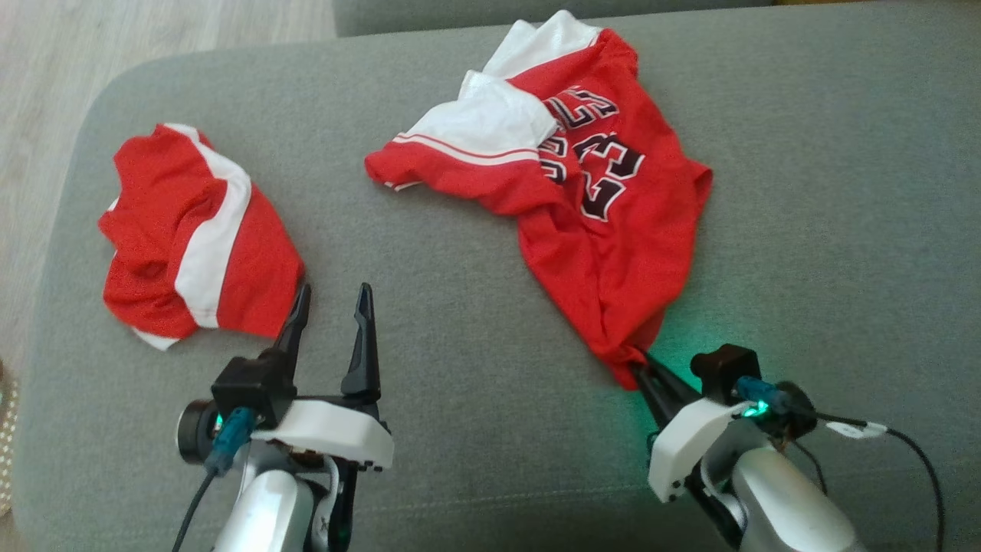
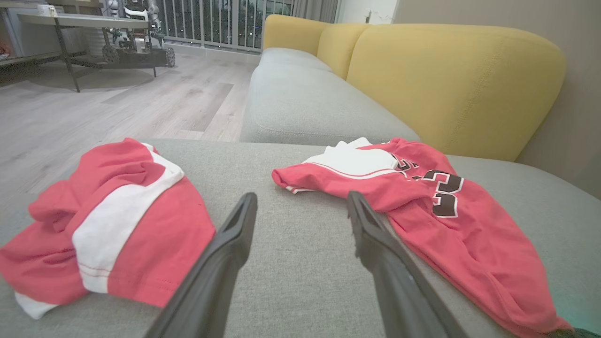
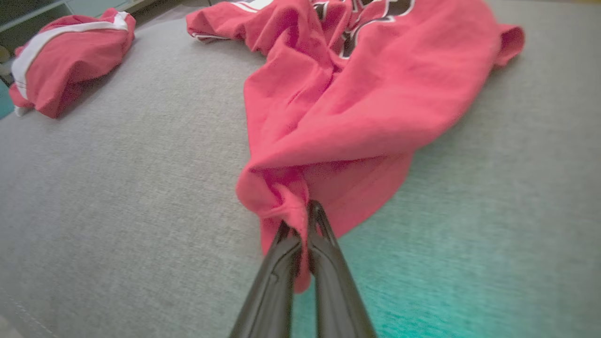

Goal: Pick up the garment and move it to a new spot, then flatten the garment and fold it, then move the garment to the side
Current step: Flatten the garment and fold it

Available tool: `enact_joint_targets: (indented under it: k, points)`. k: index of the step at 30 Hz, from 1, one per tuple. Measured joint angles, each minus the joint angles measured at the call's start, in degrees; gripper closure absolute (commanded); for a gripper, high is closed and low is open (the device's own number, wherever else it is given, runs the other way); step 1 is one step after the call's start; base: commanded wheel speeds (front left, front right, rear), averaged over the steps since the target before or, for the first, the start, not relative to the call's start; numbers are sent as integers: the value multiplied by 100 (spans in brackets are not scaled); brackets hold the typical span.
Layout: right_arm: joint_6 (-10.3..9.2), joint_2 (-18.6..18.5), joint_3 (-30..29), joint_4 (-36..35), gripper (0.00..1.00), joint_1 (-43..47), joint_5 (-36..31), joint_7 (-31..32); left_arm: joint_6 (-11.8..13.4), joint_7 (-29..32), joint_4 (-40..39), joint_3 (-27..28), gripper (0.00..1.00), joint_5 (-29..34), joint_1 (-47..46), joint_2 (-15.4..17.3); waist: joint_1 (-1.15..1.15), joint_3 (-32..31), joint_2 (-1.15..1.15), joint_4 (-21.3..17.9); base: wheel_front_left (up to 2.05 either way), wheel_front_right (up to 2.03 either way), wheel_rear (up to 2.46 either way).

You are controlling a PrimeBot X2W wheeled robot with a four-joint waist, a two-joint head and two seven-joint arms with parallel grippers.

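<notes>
- The red jersey (image 1: 605, 192) lies crumpled on the grey cushion (image 1: 460, 322), upper right of centre in the head view; its long axis runs diagonally from the white-trimmed end at the upper middle of the frame down to a bunched corner at the lower right; the dark 23 faces up, mid-cloth.
- Bare cushion stretches between the jersey and a second red-and-white garment (image 1: 191, 238) at the left; more bare grey lies right of the jersey and along the bottom of the frame; the cushion's rounded edge meets the wood floor (image 1: 46, 77) at the upper left; in the left wrist view a yellow backrest (image 2: 446, 80) rises at the upper right.
- The right tool (image 1: 642, 369), lower right, is pinched tight on the jersey's lowest corner; the cloth fans up and away from its tips.
- The left tool (image 1: 331, 300), lower left, stands wide with nothing between its fingers; one fingertip sits just beside the second garment's edge, well apart from the jersey.
</notes>
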Motion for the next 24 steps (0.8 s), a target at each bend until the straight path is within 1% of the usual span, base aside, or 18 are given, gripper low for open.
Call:
enact_joint_targets:
  k: [3, 6, 10, 12, 15, 18, 21, 22, 23, 24]
  points:
    - [0, -25, -288, -97, 100, 3, -553, -27, 13, 0, 4, 11, 0, -1, 12, 0, 0, -97, 0, -89, 0, 0, 0]
    - [0, -134, -679, -403, 100, 21, -1165, -19, 18, 0, 4, 18, 0, -8, 25, 0, 0, -208, 0, -208, 0, 0, 0]
    - [0, -443, -1295, -1088, 100, 133, -1939, 315, 44, 0, 0, -4, 0, -27, 102, 0, 0, -367, 0, -379, 0, 0, 0]
    - [0, -520, -1568, -1478, 100, 356, -2237, 558, 58, 0, -1, -19, 0, -85, 141, 1, 0, -449, 0, -453, 0, 0, 0]
    - [0, -494, -1959, -2031, 100, 870, -2543, 969, 110, 0, -13, -59, 0, -144, 147, 1, 0, -570, 0, -544, 0, 0, 0]
    - [0, -347, -2441, -2499, 100, 1361, -2706, 1302, 144, 0, -27, -101, 0, -160, 175, 2, 0, -641, 0, -634, 0, 0, 0]
    - [0, -250, -2842, -2666, 100, 1629, -2933, 1597, 144, 0, -35, -172, 0, -160, 210, 1, 0, -653, 0, -700, 0, 0, 0]
    - [0, -210, -2921, -2673, 35, 1670, -3012, 1666, 143, 0, -34, -179, 0, -159, 218, 1, 0, -648, 0, -716, 0, 0, 0]
    - [0, -154, -2985, -2684, 0, 1692, -3023, 1690, 143, 0, -30, -180, 0, -159, 219, 1, 0, -641, 0, -726, 0, 0, 0]
    - [0, -83, -2995, -2707, 0, 1691, -3008, 1714, 143, 0, -25, -181, 0, -159, 218, 2, 0, -634, 0, -734, 0, 0, 0]
